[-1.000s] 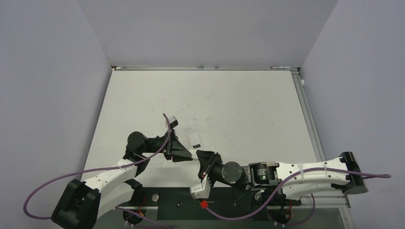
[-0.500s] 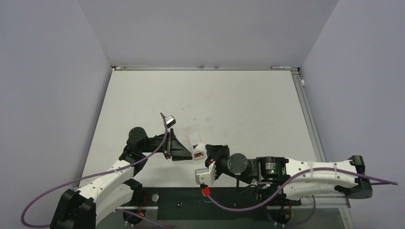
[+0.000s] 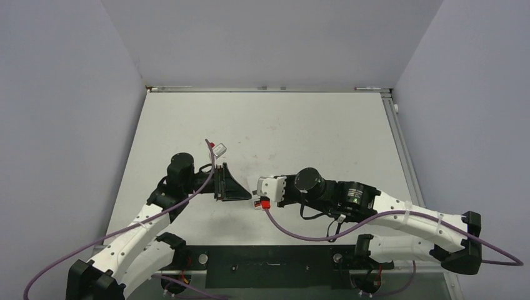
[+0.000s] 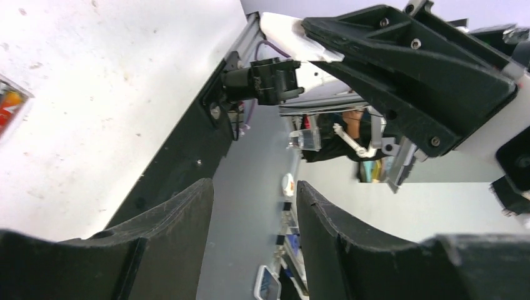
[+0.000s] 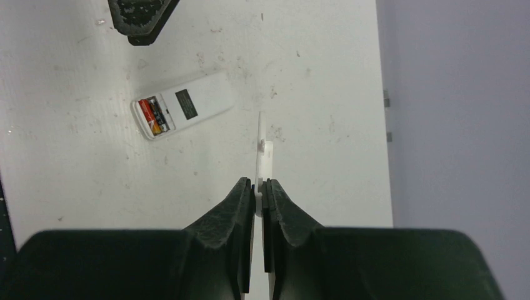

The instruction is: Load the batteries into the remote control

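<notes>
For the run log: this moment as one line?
remote control: back up | batteries: both in open compartment | right gripper: jaws shut on thin white panel | left gripper: jaws open, empty

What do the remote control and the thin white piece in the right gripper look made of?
The remote control: likely matte white plastic, even colour, rounded moulded corners. The thin white piece, pinched edge-on by the right gripper: probably the same plastic, same white, very thin and straight; seen edge-on, so uncertain.
</notes>
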{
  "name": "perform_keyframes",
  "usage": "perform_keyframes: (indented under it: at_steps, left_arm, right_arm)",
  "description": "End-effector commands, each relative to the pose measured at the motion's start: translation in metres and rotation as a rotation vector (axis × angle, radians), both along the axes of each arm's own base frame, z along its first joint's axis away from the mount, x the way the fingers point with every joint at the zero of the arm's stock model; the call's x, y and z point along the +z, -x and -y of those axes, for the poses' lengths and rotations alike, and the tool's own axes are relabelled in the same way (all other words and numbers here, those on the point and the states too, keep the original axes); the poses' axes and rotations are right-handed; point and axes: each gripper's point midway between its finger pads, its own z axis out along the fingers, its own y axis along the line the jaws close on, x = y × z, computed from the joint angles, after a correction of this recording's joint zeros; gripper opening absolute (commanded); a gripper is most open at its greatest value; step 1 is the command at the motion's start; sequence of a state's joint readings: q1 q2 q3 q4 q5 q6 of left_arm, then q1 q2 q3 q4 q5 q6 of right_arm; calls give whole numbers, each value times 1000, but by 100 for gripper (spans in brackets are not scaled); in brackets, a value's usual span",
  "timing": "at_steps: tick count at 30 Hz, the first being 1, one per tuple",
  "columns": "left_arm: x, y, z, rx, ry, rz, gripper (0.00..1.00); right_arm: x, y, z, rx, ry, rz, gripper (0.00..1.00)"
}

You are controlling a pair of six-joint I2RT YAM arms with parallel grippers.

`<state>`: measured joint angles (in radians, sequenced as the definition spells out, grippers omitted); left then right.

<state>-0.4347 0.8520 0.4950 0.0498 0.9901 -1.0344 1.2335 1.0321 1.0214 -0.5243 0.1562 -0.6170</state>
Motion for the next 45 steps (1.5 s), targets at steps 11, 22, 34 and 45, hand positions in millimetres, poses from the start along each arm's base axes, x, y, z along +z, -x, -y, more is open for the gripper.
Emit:
perform_keyframes:
  at_steps: [11, 22, 34, 45]
  left_arm:
    - [18, -20, -17, 79, -179, 357, 47]
    - [31, -9, -7, -19, -183, 494, 50]
    - [31, 11, 13, -140, -188, 568, 51]
    - [38, 32, 21, -270, -66, 534, 49]
  right_arm:
    - [-8, 10, 4, -111, -212, -577, 9]
    - [-17, 49, -15, 70, -269, -1023, 9]
    - [-14, 80, -31, 245, -321, -1252, 9]
    - [-16, 78, -42, 261, -335, -1325, 9]
